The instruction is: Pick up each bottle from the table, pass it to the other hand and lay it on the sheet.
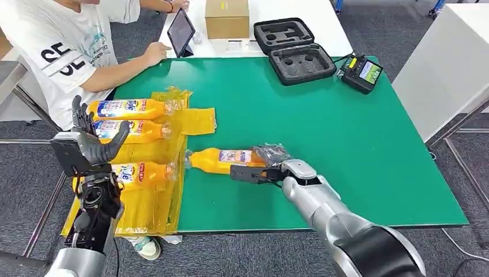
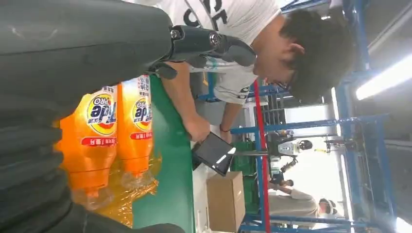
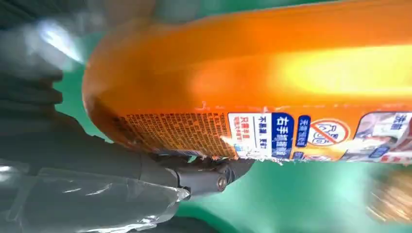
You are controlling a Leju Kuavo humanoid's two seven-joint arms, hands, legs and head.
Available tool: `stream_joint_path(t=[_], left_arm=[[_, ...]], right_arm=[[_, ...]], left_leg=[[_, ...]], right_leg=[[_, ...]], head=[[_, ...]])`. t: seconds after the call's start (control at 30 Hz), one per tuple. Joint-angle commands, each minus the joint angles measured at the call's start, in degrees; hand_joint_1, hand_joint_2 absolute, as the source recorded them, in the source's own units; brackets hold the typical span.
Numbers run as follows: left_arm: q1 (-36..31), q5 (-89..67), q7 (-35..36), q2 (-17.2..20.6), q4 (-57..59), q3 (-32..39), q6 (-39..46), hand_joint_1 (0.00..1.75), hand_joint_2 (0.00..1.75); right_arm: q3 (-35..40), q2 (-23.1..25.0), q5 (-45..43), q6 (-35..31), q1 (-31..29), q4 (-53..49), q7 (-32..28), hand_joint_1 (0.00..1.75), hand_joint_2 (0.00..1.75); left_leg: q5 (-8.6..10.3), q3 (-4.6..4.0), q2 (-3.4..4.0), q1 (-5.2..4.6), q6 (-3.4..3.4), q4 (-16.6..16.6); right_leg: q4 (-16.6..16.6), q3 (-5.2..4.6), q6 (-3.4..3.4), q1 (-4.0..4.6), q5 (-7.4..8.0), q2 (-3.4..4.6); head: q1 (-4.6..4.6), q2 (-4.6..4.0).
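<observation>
An orange detergent bottle (image 1: pixel 222 160) is held on its side above the green table (image 1: pixel 323 133), cap toward the yellow sheet (image 1: pixel 199 121). My right hand (image 1: pixel 262 167) grips its base end, dark fingers curled over the far side and thumb along the near side. Up close, the bottle (image 3: pixel 272 82) lies against the palm with the thumb (image 3: pixel 204 177) below it. Three more orange bottles (image 1: pixel 124 108) (image 1: pixel 135 131) (image 1: pixel 141 173) lie on the sheet at the table's left. My left hand (image 1: pixel 86 144) is raised upright over the sheet's left edge, fingers apart and holding nothing. Two bottles (image 2: pixel 102 141) (image 2: pixel 138 131) lie beyond it.
A person (image 1: pixel 69 52) sits at the far left corner with a hand by a tablet (image 1: pixel 180 32). A cardboard box (image 1: pixel 227 17), an open black foam case (image 1: pixel 294 49) and a handheld controller (image 1: pixel 361 72) stand along the back edge. A white table (image 1: pixel 450 63) stands to the right.
</observation>
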Motion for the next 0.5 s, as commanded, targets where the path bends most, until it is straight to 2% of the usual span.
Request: stream_joint_path(t=[0.03,0.07,0.13,0.17,0.2,0.27,0.33,0.37,0.5], left_arm=[[2.88,3.66,0.24,-1.56,1.15,5.44,-3.05,0.0,1.75],[4.33,5.17,0.24,-2.13,-0.12,6.97,-3.42,0.0,1.75],[5.34,5.67,0.24,-2.07,-0.68,7.42,-4.02,0.0,1.75],[5.91,8.69,0.24,-2.39,0.13,8.75,-4.66,0.0,1.75],[6.53,9.22,0.24,-1.92,-0.17,9.08,-5.33,0.0,1.75],[7.28,10.46,0.24,-2.45,-0.89,10.73,-5.29,0.0,1.75],[7.73,10.71,0.24,-2.2,-1.13,10.97,-5.7,0.0,1.75],[7.79,12.19,0.24,-2.33,-0.92,11.67,-6.2,0.0,1.75],[9.42,16.47,1.05,-1.77,-1.42,9.47,-9.43,0.0,1.75]], right_arm=[[-12.73,3.95,-15.39,-10.65,3.72,-8.57,-18.36,1.75,1.75],[-10.85,4.35,-23.45,-12.78,7.36,-17.05,-21.12,1.75,1.75],[-10.03,4.41,-25.05,-13.15,8.56,-19.21,-21.12,1.75,1.75],[-6.65,3.88,-31.31,-15.09,11.81,-27.78,-21.12,1.75,1.75],[-5.93,3.72,-31.72,-15.5,12.67,-28.44,-21.12,1.75,1.75],[-1.7,2.22,-39.21,-18.61,14.93,-34.6,-21.12,1.75,1.75],[-1.32,2.01,-39.51,-18.81,15.38,-35.01,-21.12,1.75,1.75],[0.1,1.4,-41.22,-21.87,16.13,-37.12,-21.12,1.75,1.75],[-1.28,0.83,-47.49,-19.18,18.48,-38.51,-21.12,1.75,1.75]], left_leg=[[-0.17,0.3,0.1,0.0,-0.06,-0.05],[-0.07,0.14,0.02,0.02,-0.03,-0.04],[-0.14,0.29,0.07,0.02,-0.05,-0.08],[-0.11,0.2,0.06,0.01,-0.04,-0.07],[-0.07,0.09,0.05,-0.01,-0.03,-0.07],[-0.16,0.22,0.07,0.01,-0.05,-0.06],[-0.11,0.11,-0.06,0.0,-0.04,-0.04],[-0.1,0.05,-0.03,0.0,-0.04,-0.03],[-0.16,0.17,-0.08,0.01,-0.06,-0.02]], right_leg=[[-0.02,0.24,-0.04,-0.01,-0.13,0.15],[-0.04,0.12,-0.02,0.01,-0.07,0.03],[-0.07,0.23,-0.04,0.01,-0.14,0.12],[-0.07,0.17,-0.03,0.01,-0.11,0.09],[-0.04,0.08,-0.03,0.0,-0.09,0.08],[-0.05,0.2,-0.05,0.02,-0.14,0.14],[-0.03,0.12,-0.04,0.02,-0.14,0.01],[-0.03,0.06,-0.05,0.01,-0.12,0.02],[-0.02,0.19,-0.06,0.02,-0.19,-0.01]], head=[[-0.02,0.0],[-0.02,0.0],[0.0,0.0],[0.0,0.0],[0.02,0.0],[-0.04,0.0],[0.02,0.0],[-0.04,0.0],[0.0,0.0]])
